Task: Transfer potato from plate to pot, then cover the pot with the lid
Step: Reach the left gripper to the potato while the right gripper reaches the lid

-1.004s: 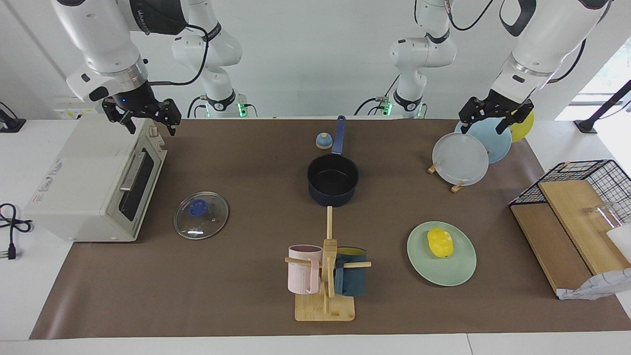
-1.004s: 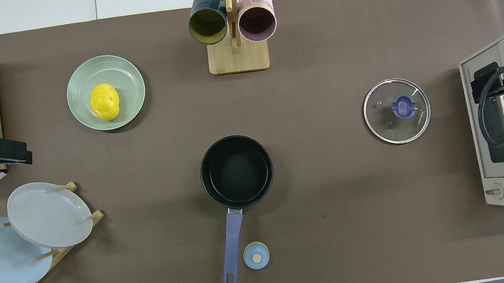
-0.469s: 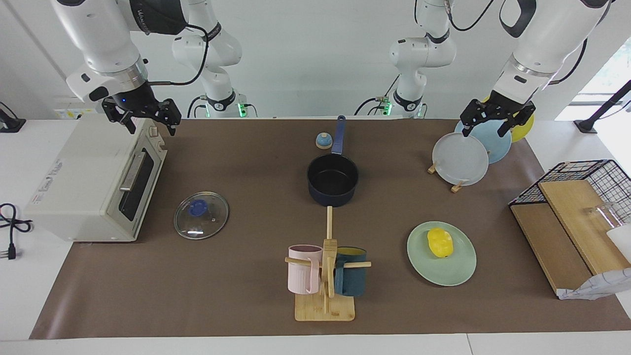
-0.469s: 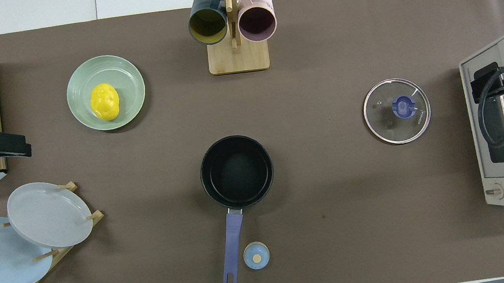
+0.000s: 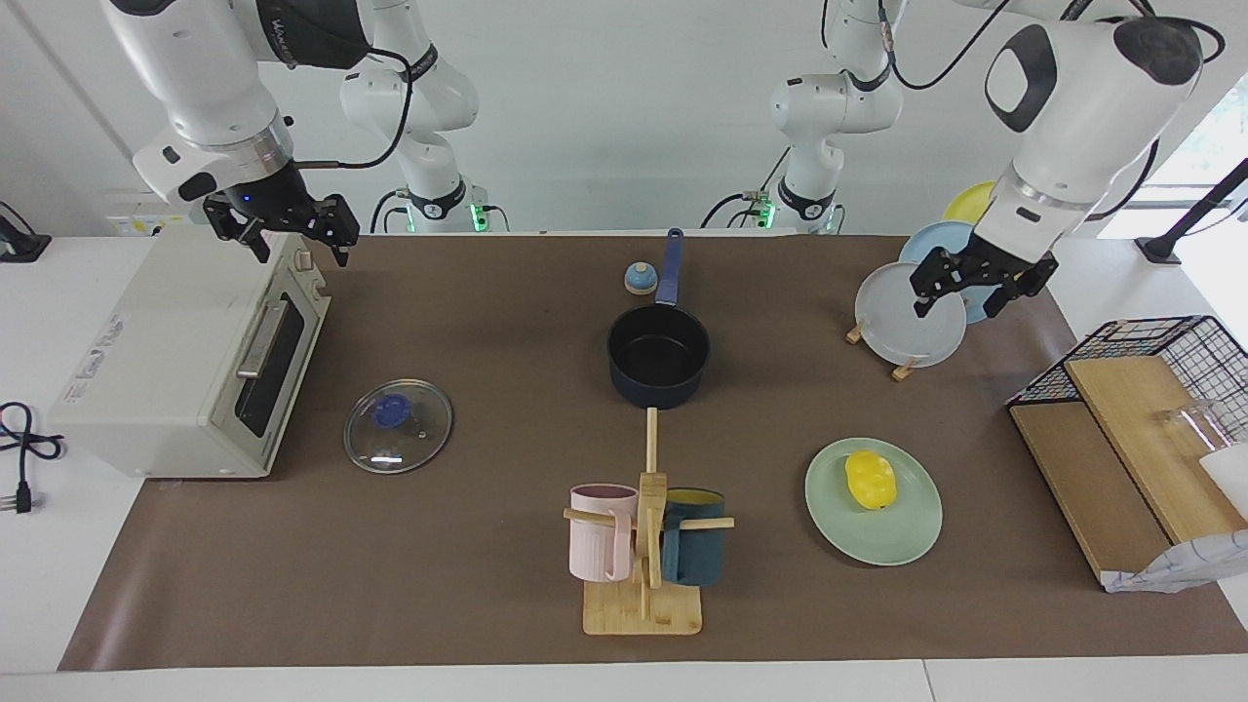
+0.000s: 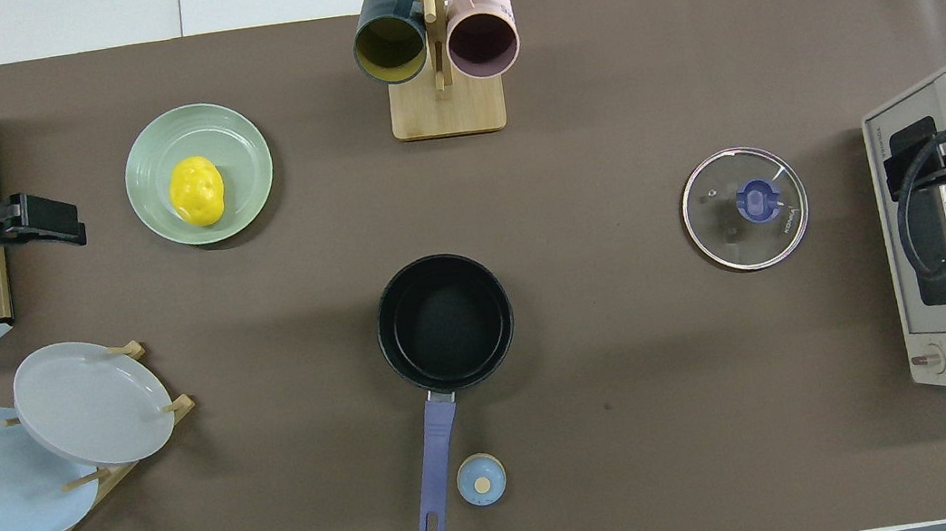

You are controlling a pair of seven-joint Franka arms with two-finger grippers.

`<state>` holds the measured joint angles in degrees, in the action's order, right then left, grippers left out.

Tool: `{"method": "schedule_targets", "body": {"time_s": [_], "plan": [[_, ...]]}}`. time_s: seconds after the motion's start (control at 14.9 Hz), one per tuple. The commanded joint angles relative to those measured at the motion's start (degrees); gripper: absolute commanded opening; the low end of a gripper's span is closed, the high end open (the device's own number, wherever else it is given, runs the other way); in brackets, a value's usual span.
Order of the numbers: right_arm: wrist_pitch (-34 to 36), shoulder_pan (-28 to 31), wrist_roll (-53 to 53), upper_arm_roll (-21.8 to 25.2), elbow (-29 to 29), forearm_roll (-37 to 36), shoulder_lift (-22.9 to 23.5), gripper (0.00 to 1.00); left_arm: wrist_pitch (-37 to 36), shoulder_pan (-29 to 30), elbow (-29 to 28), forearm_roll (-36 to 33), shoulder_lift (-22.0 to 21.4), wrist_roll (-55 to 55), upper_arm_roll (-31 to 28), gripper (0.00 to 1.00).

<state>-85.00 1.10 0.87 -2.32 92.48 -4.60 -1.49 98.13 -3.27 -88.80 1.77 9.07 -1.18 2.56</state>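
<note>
The yellow potato point(image 5: 870, 480) point(image 6: 197, 190) lies on the mint-green plate point(image 5: 907, 536) point(image 6: 236, 132). The dark navy pot point(image 5: 658, 356) point(image 6: 444, 322) stands mid-table with nothing in it, its blue handle pointing toward the robots. The glass lid point(image 5: 398, 426) point(image 6: 744, 208) lies flat on the mat beside the toaster oven. My left gripper point(image 5: 957, 302) point(image 6: 70, 225) hangs open and holding nothing over the mat, beside the plate at the left arm's end. My right gripper point(image 5: 300, 252) point(image 6: 893, 155) waits open above the toaster oven point(image 5: 185, 351).
A rack of grey, light-blue and yellow plates point(image 5: 912, 314) point(image 6: 89, 403) stands near the left arm. A mug tree point(image 5: 645, 541) point(image 6: 436, 42) stands farther out than the pot. A small blue bell point(image 5: 640, 279) sits by the pot handle. A wire basket with boards point(image 5: 1136, 429) is at the left arm's end.
My left gripper has moved from near the plate rack out toward the mint plate and come lower. The right arm has not moved.
</note>
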Motion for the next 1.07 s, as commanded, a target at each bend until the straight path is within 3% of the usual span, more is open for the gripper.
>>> {"method": "schedule_targets", "body": {"time_s": [0.0,0.13,0.2,0.47,0.67,0.87,1.0], "plan": [[-3.04,0.39,-5.77,-0.31,5.84,4.06,-2.90,1.00,3.71,-1.47,8.12,1.30,11.82,-0.58,0.43,1.00],[-13.90,0.31,-6.76,-0.31,15.05,5.56,-5.62,1.00,9.95,-1.74,7.86,3.75,15.17,-0.75,0.35,1.00],[-16.48,-1.09,-7.54,-0.49,16.58,5.74,-5.37,1.00,10.85,-2.27,8.03,4.73,17.36,-1.54,0.34,1.00],[-24.56,-4.09,-11.92,-0.40,16.60,5.74,2.95,1.00,18.13,-4.29,7.59,3.51,22.21,-6.11,0.08,1.00],[-32.31,-3.48,-14.32,-0.40,16.94,5.66,9.12,1.00,18.41,-4.29,6.19,1.75,22.22,-7.25,-0.27,1.00],[-42.50,-2.86,-17.37,-0.31,23.08,5.57,10.71,1.00,19.03,-4.64,4.61,-1.05,22.13,-13.64,-0.36,1.00],[-45.42,-1.72,-21.17,-0.31,24.06,5.57,12.82,1.00,22.70,-5.87,1.81,-3.26,21.69,-19.98,-0.36,1.00]]}}
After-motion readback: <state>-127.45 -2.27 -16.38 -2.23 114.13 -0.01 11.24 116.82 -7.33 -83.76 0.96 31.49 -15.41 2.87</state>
